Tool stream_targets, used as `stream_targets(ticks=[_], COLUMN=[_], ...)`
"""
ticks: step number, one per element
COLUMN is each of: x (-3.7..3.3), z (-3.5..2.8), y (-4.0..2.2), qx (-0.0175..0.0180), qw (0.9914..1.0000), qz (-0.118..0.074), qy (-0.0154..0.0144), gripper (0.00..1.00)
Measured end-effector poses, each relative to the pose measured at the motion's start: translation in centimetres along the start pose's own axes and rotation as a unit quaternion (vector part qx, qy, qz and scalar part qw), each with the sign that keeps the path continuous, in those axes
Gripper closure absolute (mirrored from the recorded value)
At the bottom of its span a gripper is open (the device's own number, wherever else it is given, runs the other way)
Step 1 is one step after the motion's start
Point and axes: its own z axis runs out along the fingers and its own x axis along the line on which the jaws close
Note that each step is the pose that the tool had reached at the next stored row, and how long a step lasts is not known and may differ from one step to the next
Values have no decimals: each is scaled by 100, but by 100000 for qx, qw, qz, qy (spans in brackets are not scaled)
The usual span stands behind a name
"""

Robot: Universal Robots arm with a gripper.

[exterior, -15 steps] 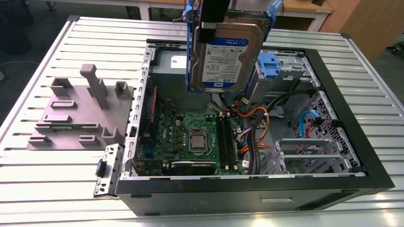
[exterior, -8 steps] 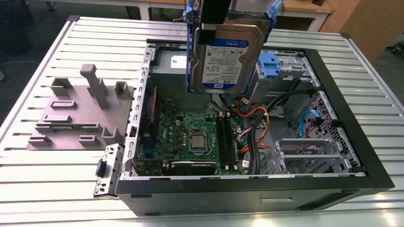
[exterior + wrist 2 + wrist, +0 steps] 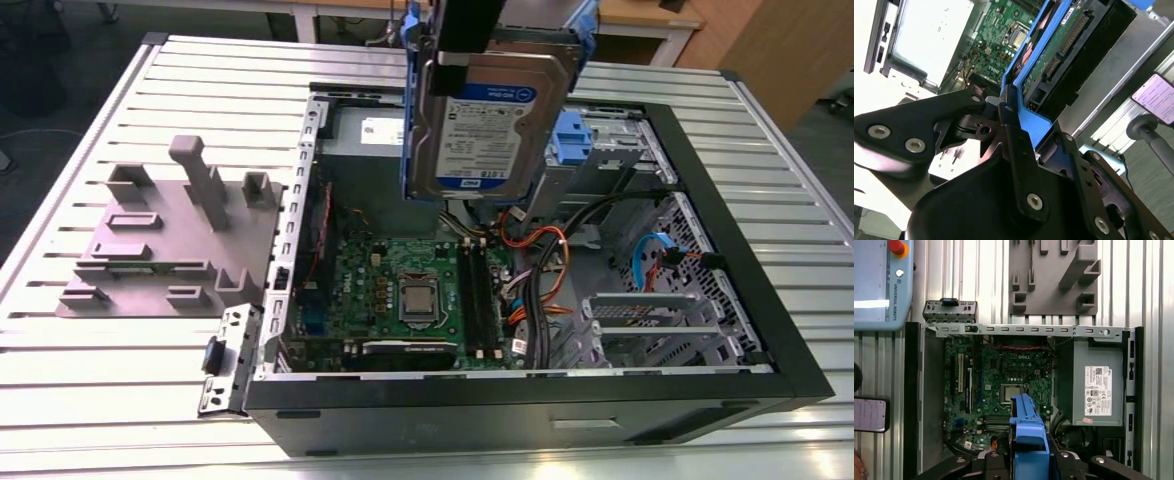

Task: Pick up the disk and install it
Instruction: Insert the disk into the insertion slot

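A ribbed metal worktop (image 3: 80, 120) carries an open computer case (image 3: 534, 415) lying on its side, with a grey moulded fixture (image 3: 147, 250) beside it on the exterior view's left. The pincer (image 3: 461, 50) is closed on the disk (image 3: 487, 125), clamping its upper end so that it hangs upright, label outward, above the case, over the far edge of the motherboard (image 3: 400, 285) and near the drive cage (image 3: 607, 145). The pick-up looks done. The disk sits in no bay, so installing it is not yet done.
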Motion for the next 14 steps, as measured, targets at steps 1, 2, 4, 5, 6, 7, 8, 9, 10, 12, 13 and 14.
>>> stream_targets(ticks=[1,2,4,5,6,7,8,9,10,12,13,14], x=[0,0,1,7,16,26,38,51,63,84,93,102], z=[0,0,0,-1,0,0,0,0,0,1,1,1], y=[-33,-63,-108,-116,-120,-122,-124,-127,-129,-134,-136,-139], qx=[4,3,-1,-1,3,-1,-2,1,-2,2,3,2], qw=[100000,100000,100000,100000,100000,100000,100000,100000,100000,100000,100000,100000], qz=[3,6,2,2,1,1,2,2,1,3,0,2], qy=[-5,-4,-4,-4,-8,-4,-1,-4,2,-4,-6,-7], gripper=[64,64,64,64,64,64,64,64,64,64,64,64])
